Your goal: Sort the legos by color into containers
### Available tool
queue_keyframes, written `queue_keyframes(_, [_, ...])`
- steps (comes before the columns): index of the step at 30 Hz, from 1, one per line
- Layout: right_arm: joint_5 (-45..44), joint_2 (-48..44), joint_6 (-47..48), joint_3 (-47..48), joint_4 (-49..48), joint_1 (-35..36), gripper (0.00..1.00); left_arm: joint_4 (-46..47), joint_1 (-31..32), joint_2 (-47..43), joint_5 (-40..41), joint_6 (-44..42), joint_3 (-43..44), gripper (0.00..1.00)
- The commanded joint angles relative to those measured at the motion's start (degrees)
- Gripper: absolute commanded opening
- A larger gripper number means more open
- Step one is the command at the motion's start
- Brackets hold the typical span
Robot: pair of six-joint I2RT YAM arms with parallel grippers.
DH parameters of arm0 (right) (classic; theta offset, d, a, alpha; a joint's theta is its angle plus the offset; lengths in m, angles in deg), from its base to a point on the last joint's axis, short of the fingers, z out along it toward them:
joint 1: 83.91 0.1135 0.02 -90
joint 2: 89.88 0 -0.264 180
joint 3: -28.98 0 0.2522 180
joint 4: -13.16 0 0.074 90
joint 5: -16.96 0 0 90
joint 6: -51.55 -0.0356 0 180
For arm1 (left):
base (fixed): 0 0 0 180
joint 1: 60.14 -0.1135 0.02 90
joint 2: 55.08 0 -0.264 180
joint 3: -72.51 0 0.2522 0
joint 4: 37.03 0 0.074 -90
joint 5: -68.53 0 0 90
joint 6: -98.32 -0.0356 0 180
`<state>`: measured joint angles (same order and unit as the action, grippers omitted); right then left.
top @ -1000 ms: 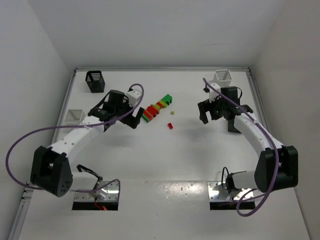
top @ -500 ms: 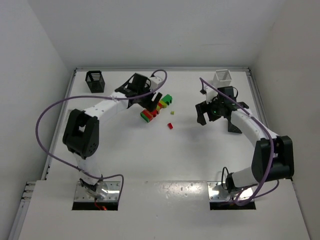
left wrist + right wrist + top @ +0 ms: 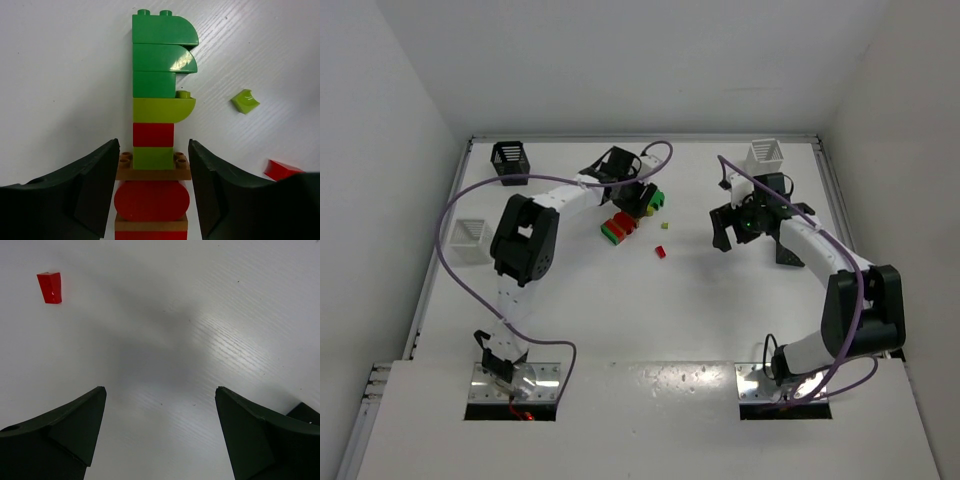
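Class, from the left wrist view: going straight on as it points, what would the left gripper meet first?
The lego stack, its middle lying between the fingers of the left gripper; depth is unclear.

Lego stack (image 3: 154,125) markings: I can read none.
Table (image 3: 620,320) around the stack: I read nothing either.

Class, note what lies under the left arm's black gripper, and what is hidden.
A stack of joined plastic bricks, green, yellow-green, red and brown, lies on the white table, straddled by the left gripper. Its near end is cut off from view.
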<state>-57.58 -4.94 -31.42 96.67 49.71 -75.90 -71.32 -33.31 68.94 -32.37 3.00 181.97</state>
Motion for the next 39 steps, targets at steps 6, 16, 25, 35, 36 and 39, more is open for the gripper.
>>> queue_keyframes(6, [0.97, 0.66, -0.79, 2.85, -0.81, -0.28, 0.90, 0.41, 0.59, 2.80, 1.05, -0.48, 4.14, 0.63])
queue_keyframes(16, [3.95, 3.47, -7.46, 5.39, -1.34, -0.28, 0.89, 0.41, 1.11, 4.64, 1.05, -1.53, 3.18, 0.46])
queue_keyframes(25, [17.31, 7.51, -18.09, 10.56, -2.14, -0.28, 1.00, 6.63, 1.65, -6.06, -2.28, -5.13, -12.27, 0.30])
queue_keyframes(35, [44.20, 18.76, -23.02, 14.10, -0.28, -0.80, 1.00, 9.28, 4.28, -29.53, -7.29, -7.69, -32.06, 0.28])
queue_keyframes(36, [47.17, 19.29, -23.02, 14.10, -0.29, -0.80, 1.00, 9.89, 4.98, -32.33, -7.82, -7.69, -33.37, 0.28])
queue_keyframes(39, [49.92, 20.52, -23.73, 14.71, -0.81, -0.28, 1.00, 9.90, 6.04, -35.60, -8.87, -6.37, -35.05, 0.28])
